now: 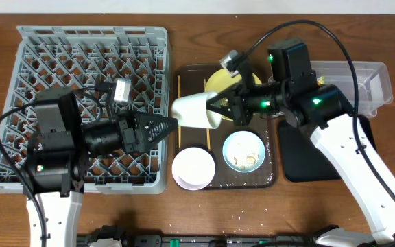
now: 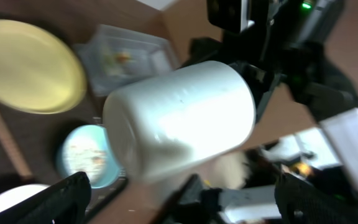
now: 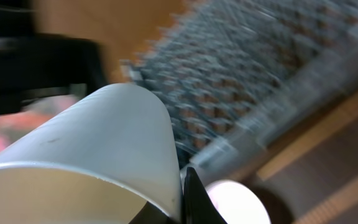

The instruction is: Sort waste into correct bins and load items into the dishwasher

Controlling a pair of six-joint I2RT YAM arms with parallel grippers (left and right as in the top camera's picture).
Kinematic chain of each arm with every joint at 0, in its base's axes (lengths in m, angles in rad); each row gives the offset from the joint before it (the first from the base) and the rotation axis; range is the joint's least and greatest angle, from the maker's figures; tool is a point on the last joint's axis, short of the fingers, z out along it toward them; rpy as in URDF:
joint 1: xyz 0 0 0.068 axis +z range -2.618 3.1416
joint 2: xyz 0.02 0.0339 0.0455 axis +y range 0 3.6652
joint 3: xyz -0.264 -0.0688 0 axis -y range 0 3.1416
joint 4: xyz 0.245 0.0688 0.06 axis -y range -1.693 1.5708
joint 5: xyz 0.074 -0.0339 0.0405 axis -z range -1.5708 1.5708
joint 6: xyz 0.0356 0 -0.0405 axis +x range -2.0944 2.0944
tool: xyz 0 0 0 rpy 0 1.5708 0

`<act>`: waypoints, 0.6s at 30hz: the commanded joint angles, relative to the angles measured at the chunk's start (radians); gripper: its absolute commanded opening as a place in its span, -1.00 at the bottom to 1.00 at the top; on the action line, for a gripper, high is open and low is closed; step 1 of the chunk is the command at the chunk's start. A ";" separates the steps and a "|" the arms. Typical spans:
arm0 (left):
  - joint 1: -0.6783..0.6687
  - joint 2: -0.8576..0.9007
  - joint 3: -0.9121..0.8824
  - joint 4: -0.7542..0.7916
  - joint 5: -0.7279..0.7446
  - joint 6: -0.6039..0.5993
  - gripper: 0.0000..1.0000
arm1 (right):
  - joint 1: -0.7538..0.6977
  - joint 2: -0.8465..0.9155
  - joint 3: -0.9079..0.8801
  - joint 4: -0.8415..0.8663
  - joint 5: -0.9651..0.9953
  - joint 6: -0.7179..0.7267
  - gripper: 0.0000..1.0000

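The right claw (image 1: pixel 216 110) is gripping the small white cup (image 1: pixel 192 110) by its rim. It is holding the cup on its side in the air over the left edge of the brown tray (image 1: pixel 274 180), just beside the grey dish rack (image 1: pixel 60 48). The left claw (image 1: pixel 172 125) is pointing at the cup's base, its fingers (image 2: pixel 67 196) spread wide.

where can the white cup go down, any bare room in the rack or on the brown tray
For the white cup, free: the far rows of the grey rack, along its back wall. Also bare wood beyond the brown tray, between rack and clear tub. Crowded: the tray, filled by yellow plate, blue bowl, white-pink bowl and chopsticks.
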 commanded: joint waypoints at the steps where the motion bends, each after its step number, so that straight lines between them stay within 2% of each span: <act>1: 0.004 0.018 0.023 0.009 0.183 -0.025 0.91 | 0.031 0.000 0.006 0.074 -0.254 -0.054 -0.97; 7: -0.018 0.020 0.023 0.009 0.203 -0.032 0.87 | 0.097 0.002 0.006 0.166 -0.247 -0.026 -0.97; 9: -0.031 0.020 0.023 0.009 0.203 -0.032 0.69 | 0.111 0.002 0.006 0.176 -0.215 -0.025 -0.98; 11: -0.047 0.020 0.023 0.009 0.203 -0.038 0.40 | 0.119 0.002 0.006 0.180 -0.130 -0.002 -0.97; 16: -0.050 0.020 0.023 0.009 0.202 -0.039 0.24 | 0.120 0.002 0.006 0.180 -0.079 0.009 -0.96; 17: -0.050 0.020 0.023 0.009 0.202 -0.039 0.23 | 0.121 0.002 0.006 0.179 -0.067 0.009 -0.92; 18: -0.050 0.020 0.023 0.009 0.201 -0.038 0.23 | 0.121 0.003 0.006 0.177 -0.050 0.009 -0.77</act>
